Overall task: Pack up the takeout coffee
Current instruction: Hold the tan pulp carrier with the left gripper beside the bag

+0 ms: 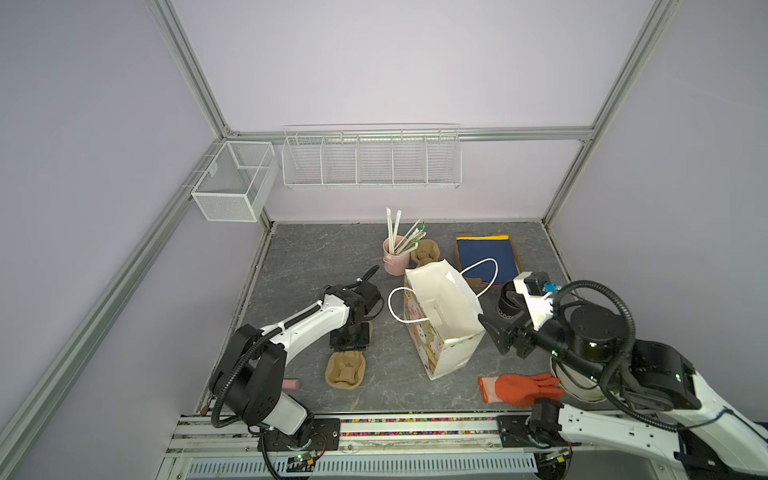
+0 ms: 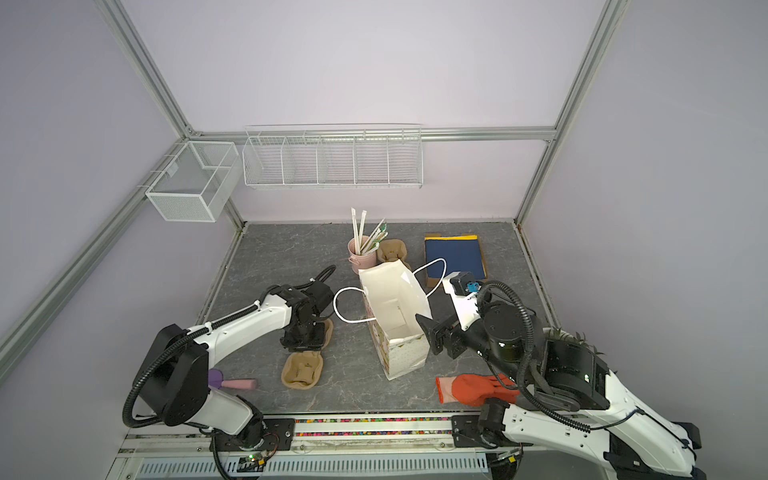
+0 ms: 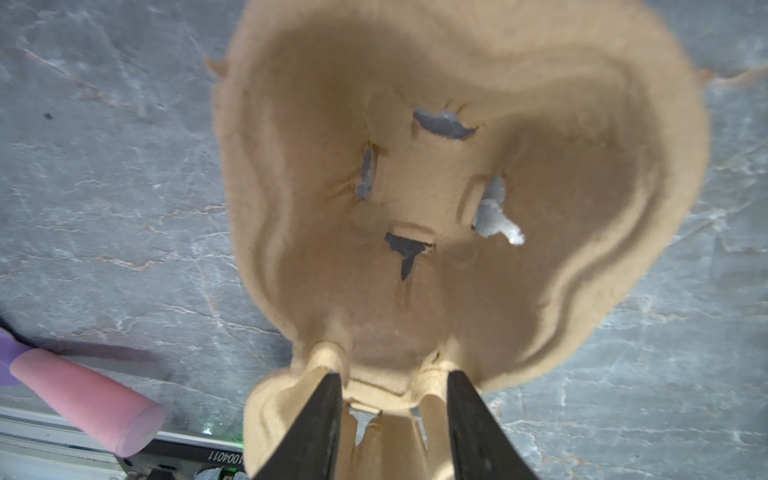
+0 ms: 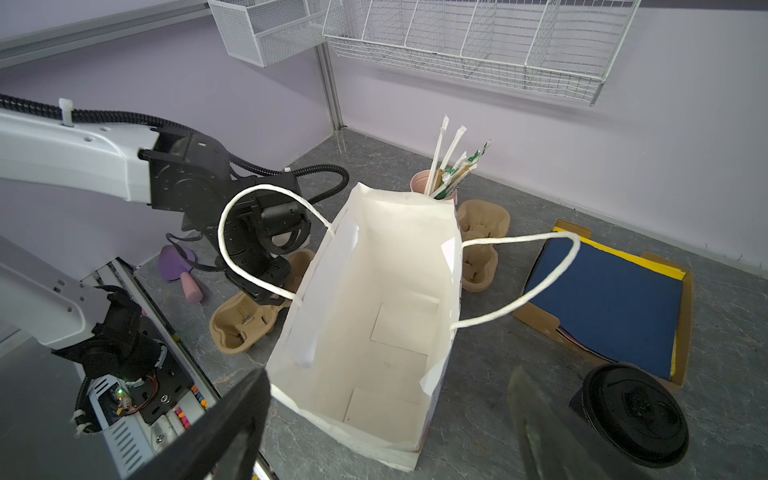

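Note:
The takeout coffee (image 4: pixel 636 415), a black cup with a round black lid, stands on the table right of the paper bag; in a top view only part of the takeout coffee (image 1: pixel 508 305) shows behind my right wrist. The white paper bag (image 1: pixel 440 316) stands upright, open and empty. My right gripper (image 4: pixel 388 374) hangs open and empty at the bag's near end, left of the cup. My left gripper (image 3: pixel 394 376) points straight down, left of the bag. Its fingers press both sides of the middle bridge of a brown pulp carrier (image 3: pixel 540 208) lying on the table.
The front half of the same pulp carrier (image 1: pixel 345 370) lies just in front of the left gripper. At the back stand a pink cup of straws (image 1: pixel 395 257), more carriers (image 1: pixel 424 251) and a tray of blue sheets (image 1: pixel 486 257). An orange glove (image 1: pixel 519 388) lies front right, and wire baskets (image 1: pixel 370 158) hang on the wall.

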